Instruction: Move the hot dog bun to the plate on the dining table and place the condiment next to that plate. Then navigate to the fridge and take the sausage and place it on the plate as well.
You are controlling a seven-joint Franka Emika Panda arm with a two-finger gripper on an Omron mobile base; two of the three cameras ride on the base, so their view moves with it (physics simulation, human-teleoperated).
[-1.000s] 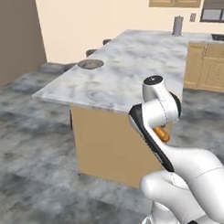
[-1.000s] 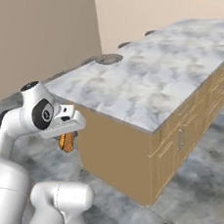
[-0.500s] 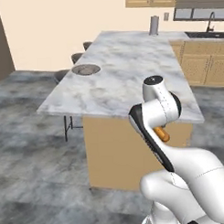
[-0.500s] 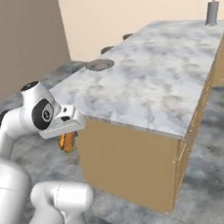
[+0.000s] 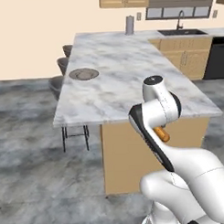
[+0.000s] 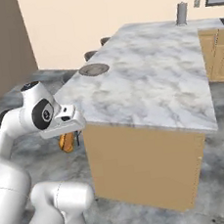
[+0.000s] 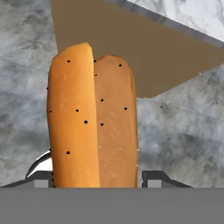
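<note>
The gripper (image 7: 95, 181) is closed on the hot dog bun (image 7: 92, 120), a speckled orange-brown bun split lengthwise, carried low beside the arm and below the level of the dining table (image 5: 126, 72) top. The plate (image 5: 83, 74), round, flat and grey-brown with a raised rim, carries nothing and sits near the table's stool-side edge, with bare veined marble all around it. The near end of the table overhangs a tan wood base, and grey mottled floor lies open before it.

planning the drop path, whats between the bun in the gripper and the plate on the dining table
The left base view shows bare marble top of the dining table and its near edge between the hot dog bun and the plate.
</note>
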